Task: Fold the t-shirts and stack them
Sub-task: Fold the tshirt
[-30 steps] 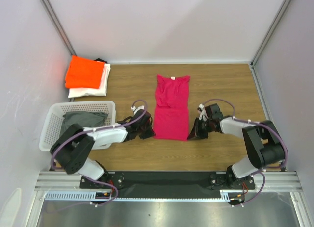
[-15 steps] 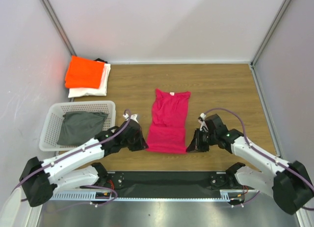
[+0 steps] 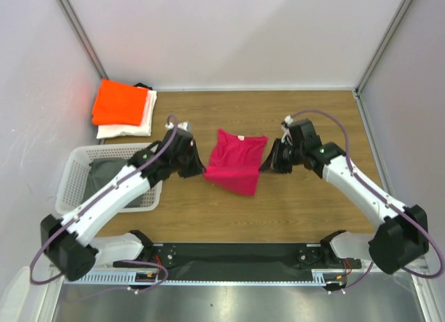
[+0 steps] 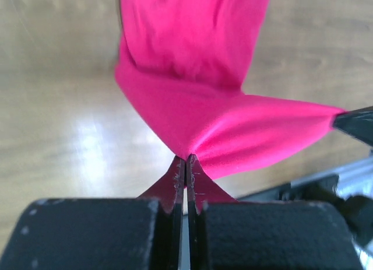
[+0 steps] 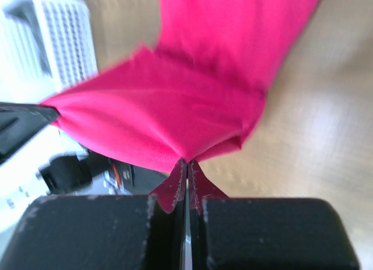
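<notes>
1. The magenta-pink t-shirt [image 3: 235, 162] is at the middle of the tabletop [image 3: 313, 120], doubled over on itself. Its collar end points toward the far wall.
2. One edge of it is off the wood and stretched in a taut band between the two arms. The left wrist view shows that band [image 4: 233, 130] running off to the right, with the rest of the shirt below and beyond it. The right wrist view shows the same band [image 5: 151, 118] running off to the left.
3. The left jaws are pressed together on the shirt's left corner, with a small tuft of pink cloth pinched between them.
4. The right jaws are likewise pressed together on the right corner, with pink cloth poking out at the tips.
5. The left arm [image 3: 118, 193] reaches in from the near left and the right arm [image 3: 361, 186] from the near right, one on either side of the shirt.
6. In the far left corner the orange t-shirt [image 3: 122, 103] lies folded on top of the folded white t-shirt [image 3: 132, 127], well apart from the pink one.
7. A white lattice basket [image 3: 76, 172] sits at the left edge under the left arm, with a dark grey cloth [image 3: 104, 172] inside.
</notes>
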`<move>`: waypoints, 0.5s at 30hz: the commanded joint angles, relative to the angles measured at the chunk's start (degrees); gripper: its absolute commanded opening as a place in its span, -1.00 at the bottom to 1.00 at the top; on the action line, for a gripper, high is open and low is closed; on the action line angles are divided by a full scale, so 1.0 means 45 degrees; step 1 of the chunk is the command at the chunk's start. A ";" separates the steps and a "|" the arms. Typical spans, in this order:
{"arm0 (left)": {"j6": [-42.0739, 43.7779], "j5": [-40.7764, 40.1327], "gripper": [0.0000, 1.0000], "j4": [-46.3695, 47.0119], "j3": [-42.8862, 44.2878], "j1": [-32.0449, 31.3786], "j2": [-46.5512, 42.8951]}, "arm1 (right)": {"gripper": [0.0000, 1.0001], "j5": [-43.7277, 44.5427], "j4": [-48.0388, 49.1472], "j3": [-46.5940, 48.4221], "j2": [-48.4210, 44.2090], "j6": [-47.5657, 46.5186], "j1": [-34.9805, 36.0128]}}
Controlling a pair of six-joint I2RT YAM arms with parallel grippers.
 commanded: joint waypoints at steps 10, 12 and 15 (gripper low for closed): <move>0.3548 0.1131 -0.99 0.1251 0.5816 0.2416 0.6131 | -1.00 -0.0477 0.1568 0.2895 0.4063 -0.1281 -0.2283; 0.3687 0.1190 -0.99 0.1233 0.6562 0.2534 0.6837 | -1.00 -0.0477 0.2016 0.3012 0.4454 -0.1320 -0.2381; 0.3883 0.1521 -0.99 0.1466 0.7560 0.2672 0.7971 | -1.00 -0.0438 0.2193 0.3461 0.5177 -0.1398 -0.2674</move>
